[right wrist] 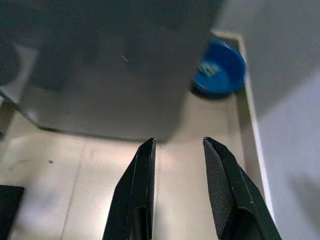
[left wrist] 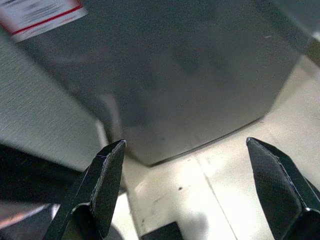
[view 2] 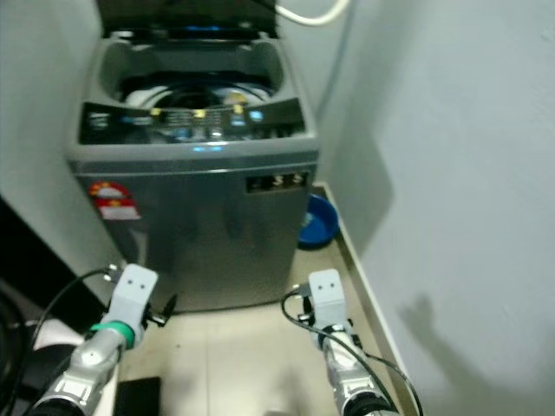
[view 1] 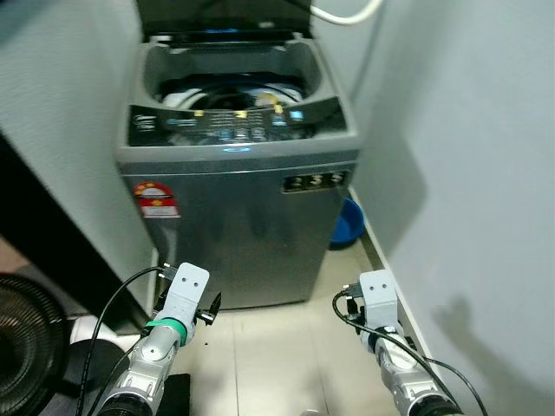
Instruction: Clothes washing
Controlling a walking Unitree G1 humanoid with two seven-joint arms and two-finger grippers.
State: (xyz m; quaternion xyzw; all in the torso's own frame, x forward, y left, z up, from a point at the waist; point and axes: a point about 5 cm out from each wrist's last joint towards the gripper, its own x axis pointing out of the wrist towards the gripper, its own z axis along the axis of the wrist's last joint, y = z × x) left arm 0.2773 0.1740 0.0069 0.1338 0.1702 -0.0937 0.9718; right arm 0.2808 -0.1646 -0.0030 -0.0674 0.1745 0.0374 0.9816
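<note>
A grey top-loading washing machine (view 1: 238,173) stands straight ahead with its lid (view 1: 221,16) raised. Its dark drum (view 1: 230,91) has a white rim, and I cannot tell what lies inside. The control panel (view 1: 243,121) shows small lit buttons. Both arms are held low before the machine's front, the left arm (view 1: 169,334) and the right arm (view 1: 381,325). My left gripper (left wrist: 185,142) is open wide and empty, facing the machine's lower front corner. My right gripper (right wrist: 179,141) is open with a narrow gap and holds nothing.
A blue basin (view 1: 347,223) lies on the floor between the machine's right side and the white wall (view 1: 468,173). A black fan (view 1: 26,347) stands at the near left. A white hose (view 1: 347,16) curves above the machine. The tiled floor (view 1: 277,347) lies before it.
</note>
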